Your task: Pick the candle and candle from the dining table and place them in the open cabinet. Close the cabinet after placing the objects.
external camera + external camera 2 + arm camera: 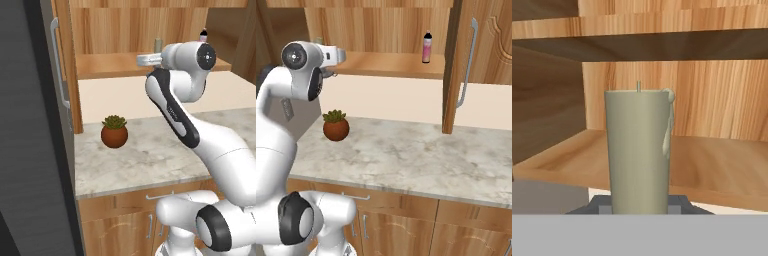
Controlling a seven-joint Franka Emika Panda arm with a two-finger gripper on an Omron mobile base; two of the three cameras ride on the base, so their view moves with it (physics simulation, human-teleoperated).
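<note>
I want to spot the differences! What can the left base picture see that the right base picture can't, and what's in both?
The left base view alone catches the left cabinet door up close. The right base view alone shows the whole pink bottle standing on the shelf and the right cabinet door swung open. Both share the top of the slim candle at the tip of the arm, the little potted plant on the marbled counter, the wooden shelf and the white arm.
</note>
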